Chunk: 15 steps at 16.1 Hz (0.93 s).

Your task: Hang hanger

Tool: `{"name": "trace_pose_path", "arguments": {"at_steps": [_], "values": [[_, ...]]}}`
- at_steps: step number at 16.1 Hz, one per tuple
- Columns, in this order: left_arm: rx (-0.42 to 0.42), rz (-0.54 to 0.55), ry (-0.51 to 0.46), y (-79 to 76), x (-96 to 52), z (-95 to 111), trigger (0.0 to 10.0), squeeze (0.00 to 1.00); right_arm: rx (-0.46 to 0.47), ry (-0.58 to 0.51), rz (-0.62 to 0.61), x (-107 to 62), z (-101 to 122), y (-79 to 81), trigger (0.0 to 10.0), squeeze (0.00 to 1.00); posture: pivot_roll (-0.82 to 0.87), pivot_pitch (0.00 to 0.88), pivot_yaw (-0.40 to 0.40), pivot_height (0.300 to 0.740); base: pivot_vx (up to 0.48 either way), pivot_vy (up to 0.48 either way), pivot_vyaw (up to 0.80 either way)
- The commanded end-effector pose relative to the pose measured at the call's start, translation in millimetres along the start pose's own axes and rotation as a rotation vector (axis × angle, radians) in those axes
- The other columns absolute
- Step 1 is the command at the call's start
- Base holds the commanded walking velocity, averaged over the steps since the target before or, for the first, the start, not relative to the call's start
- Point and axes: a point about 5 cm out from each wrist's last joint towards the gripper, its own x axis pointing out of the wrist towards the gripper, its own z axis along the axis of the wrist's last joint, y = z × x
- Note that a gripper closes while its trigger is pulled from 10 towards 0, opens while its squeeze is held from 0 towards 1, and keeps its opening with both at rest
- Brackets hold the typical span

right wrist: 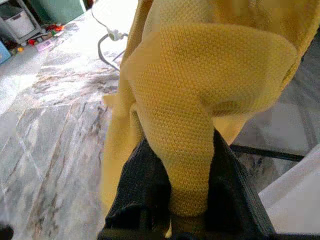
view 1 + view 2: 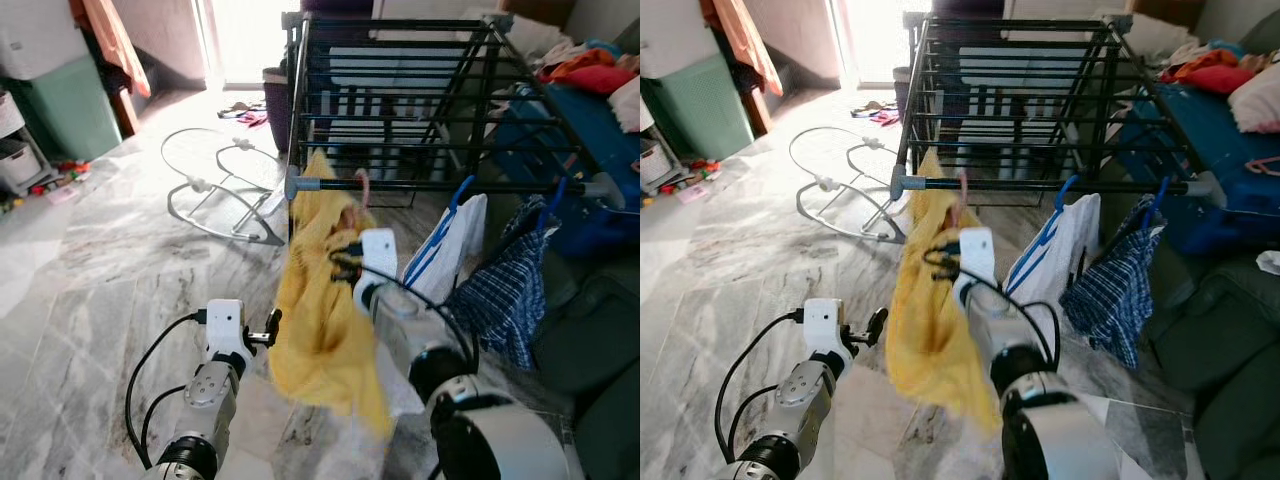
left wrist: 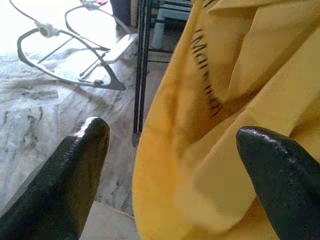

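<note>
- Left eye view: the drying rack is the big black thing ahead. A yellow shirt hangs just below the rack's near bar. A pink hanger hook sits at that bar, but I cannot tell if it is really over it. The right gripper is up in the shirt, under the bar.
- Right eye view: the left gripper is lower down, beside the shirt's edge, well under the rack. A white garment and a checked garment hang on blue hangers along the same bar.
- Left wrist view: the two black fingers are wide apart and hold nothing. The shirt is right in front of them.
- Right wrist view: the fingers are pinched tight on a fold of yellow cloth.
- What could go wrong: if the hook is not fully on the bar, letting go could drop the shirt. Pulling the cloth could also tug the hook off.
- The floor is shiny grey marble. A wire frame lies on it beside the rack, and a green bin stands far off.
</note>
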Motion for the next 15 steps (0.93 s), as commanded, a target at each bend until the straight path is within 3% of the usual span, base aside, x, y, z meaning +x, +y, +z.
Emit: {"name": "trace_pose_path", "arguments": {"at_steps": [1, 8, 15], "values": [[0.015, 0.000, 0.010, 1.7, -1.0, -1, 10.0, 0.00, 0.017, -0.041, 0.003, 3.2, 18, 1.6, 10.0, 0.00, -0.10, 0.000, -0.007, 0.740, 0.000, 0.000, 0.00], [0.028, -0.009, 0.010, 3.6, -10.7, -10, 10.0, 0.00, 0.088, 0.036, 0.002, 7.1, 20, 4.3, 10.0, 0.00, -0.07, 0.000, -0.014, 0.740, 0.000, 0.000, 0.00], [0.041, -0.001, 0.022, 9.0, -22.2, -18, 10.0, 0.00, 0.059, 0.144, -0.009, 4.2, -6, 7.0, 10.0, 0.00, -0.04, 0.000, -0.018, 0.740, 0.000, 0.000, 0.00]]}}
